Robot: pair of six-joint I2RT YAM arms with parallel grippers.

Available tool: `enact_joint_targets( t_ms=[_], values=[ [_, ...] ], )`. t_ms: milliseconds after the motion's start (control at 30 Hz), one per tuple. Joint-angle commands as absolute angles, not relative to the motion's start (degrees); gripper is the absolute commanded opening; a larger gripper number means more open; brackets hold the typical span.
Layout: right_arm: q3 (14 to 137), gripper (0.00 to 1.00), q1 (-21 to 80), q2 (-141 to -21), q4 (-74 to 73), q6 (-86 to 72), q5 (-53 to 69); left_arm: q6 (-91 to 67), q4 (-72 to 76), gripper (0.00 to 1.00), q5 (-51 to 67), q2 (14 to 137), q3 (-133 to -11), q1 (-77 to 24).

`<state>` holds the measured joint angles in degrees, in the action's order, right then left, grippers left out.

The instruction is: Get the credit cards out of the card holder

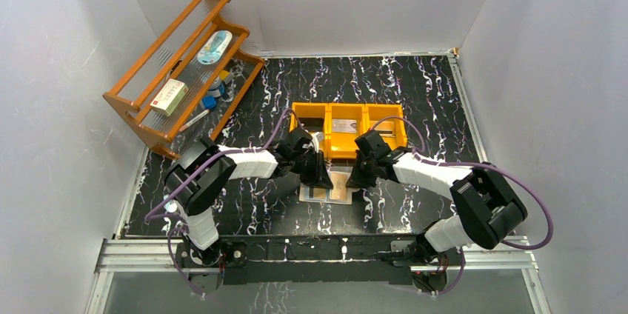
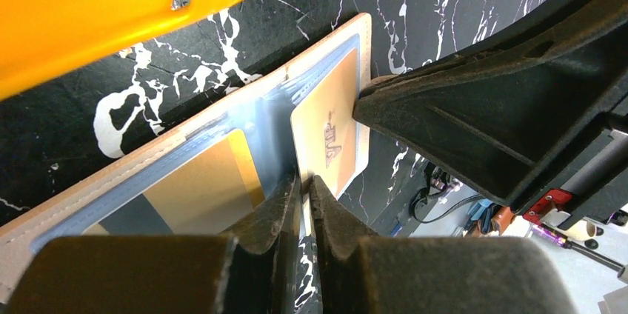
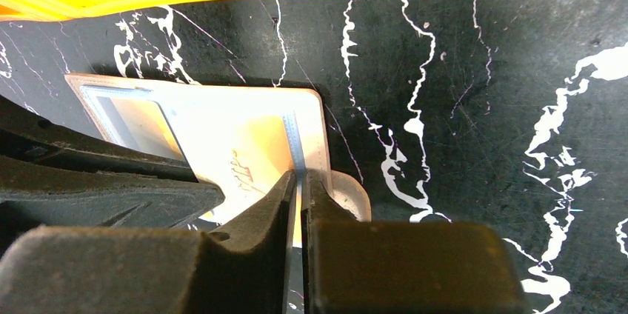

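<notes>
Far left on the desk point(image 1: 429, 92): wooden rack point(image 1: 178, 77), angled against the wall, holding a few small boxes and bottles.

Next rightward: left end effector point(image 2: 304, 181), lowered onto the holder point(image 2: 244, 118). Closed to a thin slit, pinching the lettered card's edge near the fold. Sits there between two gold cards: one point(image 2: 207, 188) in the left panel, one point(image 2: 333, 129) with lettering in the right panel.

Centre: holder lying open and flat, inside up, just in front of the orange tray point(image 1: 348, 105); touching it or not, cannot tell. Tan border all round, shiny bluish sleeves within, cards showing through the plastic.

Right: right end effector point(image 3: 300, 177), down on the holder's right edge, just beside the little pale tab point(image 3: 348, 192). Likewise almost shut, nipping the bluish strip of the sleeve at that edge. Tips of both end effectors near each other over the right panel, not touching.
</notes>
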<state>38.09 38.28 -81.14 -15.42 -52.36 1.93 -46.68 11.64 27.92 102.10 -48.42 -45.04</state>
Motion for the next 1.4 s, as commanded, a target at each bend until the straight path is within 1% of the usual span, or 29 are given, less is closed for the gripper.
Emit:
enact_joint_targets(
  t_ms=[0,333,667,800,867,933,1100,1233,1367],
  values=[
    [36.87,0.14,38.96,-83.41,-16.17,-52.42,0.69,-45.24,8.85,0.09,27.02,97.95,-47.75,-45.46],
    [37.44,0.12,39.01,-84.25,-16.42,-51.93,0.43,-44.91,7.74,0.10,25.88,96.53,-47.29,-45.31],
    [38.07,0.11,38.96,-84.08,-17.14,-51.86,-0.20,-43.61,4.87,0.11,24.53,95.93,-47.84,-45.26],
    [38.30,0.11,38.98,-84.03,-17.20,-51.75,-0.16,-44.36,7.25,0.11,25.58,95.93,-46.96,-45.26],
    [38.30,0.11,38.95,-83.81,-17.23,-51.68,-0.13,-45.09,8.46,0.14,26.64,96.64,-46.95,-45.26],
    [38.36,0.12,38.94,-83.63,-17.23,-51.55,-0.16,-45.74,8.74,0.24,26.91,97.30,-47.07,-45.20],
    [38.34,0.13,38.99,-83.38,-17.01,-51.59,0.08,-47.96,10.68,0.28,28.17,99.01,-46.60,-45.24],
    [38.14,0.13,38.94,-83.28,-16.88,-51.65,0.16,-49.47,12.96,0.26,29.21,99.92,-45.66,-45.26],
    [37.94,0.13,38.96,-83.40,-16.61,-51.86,0.34,-49.93,13.65,0.15,30.46,100.70,-45.45,-45.26]
  ],
)
